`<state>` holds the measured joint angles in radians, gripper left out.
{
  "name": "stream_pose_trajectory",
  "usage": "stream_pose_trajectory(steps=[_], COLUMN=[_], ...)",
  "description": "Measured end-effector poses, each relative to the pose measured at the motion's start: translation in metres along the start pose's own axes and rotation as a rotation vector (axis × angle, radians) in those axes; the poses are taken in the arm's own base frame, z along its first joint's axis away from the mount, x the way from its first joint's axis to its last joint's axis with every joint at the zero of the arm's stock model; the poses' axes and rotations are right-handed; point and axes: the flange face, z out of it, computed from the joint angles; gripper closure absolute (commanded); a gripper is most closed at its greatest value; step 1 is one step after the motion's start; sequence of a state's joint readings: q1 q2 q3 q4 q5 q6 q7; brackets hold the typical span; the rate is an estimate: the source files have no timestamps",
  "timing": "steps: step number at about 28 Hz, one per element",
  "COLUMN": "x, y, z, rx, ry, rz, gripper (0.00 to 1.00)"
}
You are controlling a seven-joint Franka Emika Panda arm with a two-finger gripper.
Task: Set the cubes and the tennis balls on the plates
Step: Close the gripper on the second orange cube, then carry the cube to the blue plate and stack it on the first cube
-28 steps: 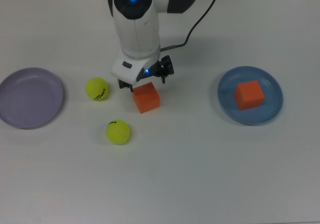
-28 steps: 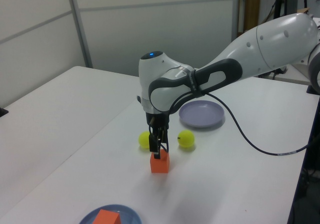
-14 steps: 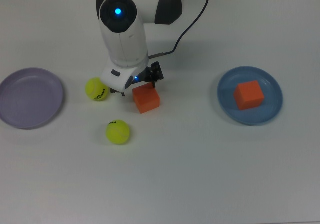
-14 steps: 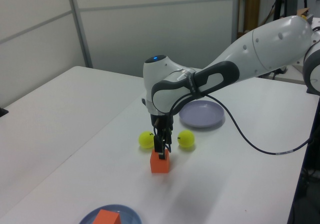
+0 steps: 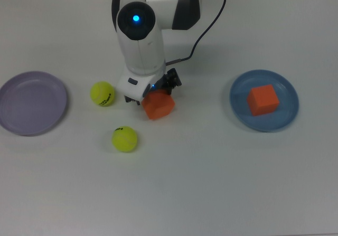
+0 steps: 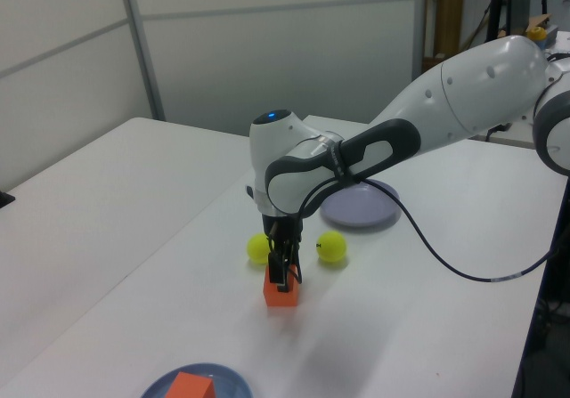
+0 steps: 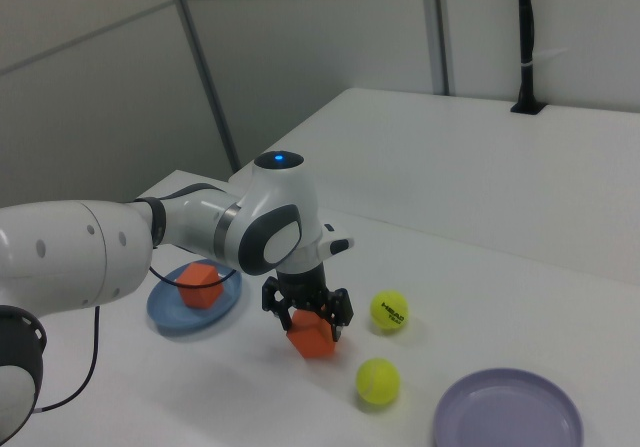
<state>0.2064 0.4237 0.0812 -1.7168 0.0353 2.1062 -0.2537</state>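
Orange cube (image 5: 158, 105) sits on the white table (image 5: 211, 183), tilted, between the tennis balls (image 5: 102, 94) and the blue plate (image 5: 288, 114). We judge it light, rigid and matte; flat opposite faces suit gripping. The gripper (image 7: 306, 317) straddles it, fingers spread.

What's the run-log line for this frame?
gripper: down over loose orange cube, fingers astride | other cube: on blue plate | tennis balls: both on table | lavender plate: empty

matte orange cubes (image 5: 158, 105), fuzzy tennis balls (image 5: 124, 139).
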Motion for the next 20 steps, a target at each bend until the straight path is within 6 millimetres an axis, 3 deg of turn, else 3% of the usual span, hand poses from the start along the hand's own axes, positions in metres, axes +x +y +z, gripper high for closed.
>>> stream_pose_trajectory(steps=[14,15,20], x=[0.007,0.007,0.011], y=[-0.014,-0.014,-0.018], z=[0.01,0.01,0.012], rx=[-0.002,-0.003,-0.008], ry=[0.011,0.012,0.036], rz=[-0.018,-0.019,-0.01], gripper=[0.03,0.06,0.57])
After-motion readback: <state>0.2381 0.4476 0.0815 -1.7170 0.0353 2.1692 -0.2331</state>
